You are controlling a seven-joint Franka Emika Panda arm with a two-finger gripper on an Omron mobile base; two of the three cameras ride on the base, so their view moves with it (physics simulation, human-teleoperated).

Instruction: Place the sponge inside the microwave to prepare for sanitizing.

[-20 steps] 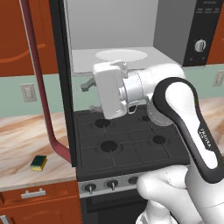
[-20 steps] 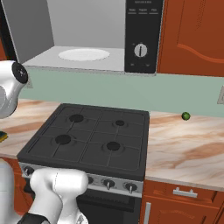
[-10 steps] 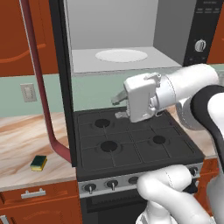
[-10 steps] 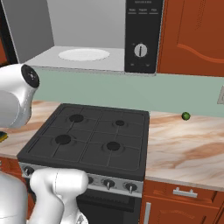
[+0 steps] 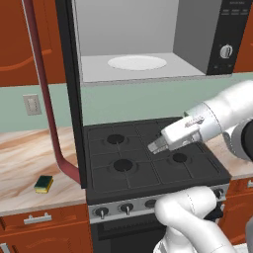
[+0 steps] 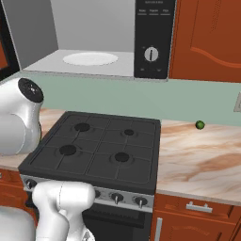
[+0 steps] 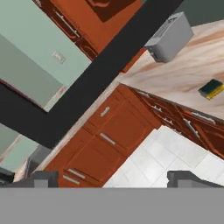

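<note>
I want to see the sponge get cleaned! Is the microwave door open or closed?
Open. The microwave door is swung out to the left, so you see the grey inside and white plate. The sponge lies on the counter.

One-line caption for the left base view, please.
Microwave door open above the stove; sponge sits on the counter while the gripper hovers over the burners.

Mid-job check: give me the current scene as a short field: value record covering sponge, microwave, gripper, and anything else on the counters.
sponge: lying on the counter left of the stove, not held
microwave: door swung open, interior bare except the white plate
gripper: over the stove burners, holding nothing; finger spread unclear
hand view: shows sponge on the counter near a grey toaster
green ball: on the counter right of the stove
task: sponge not yet picked up
</note>
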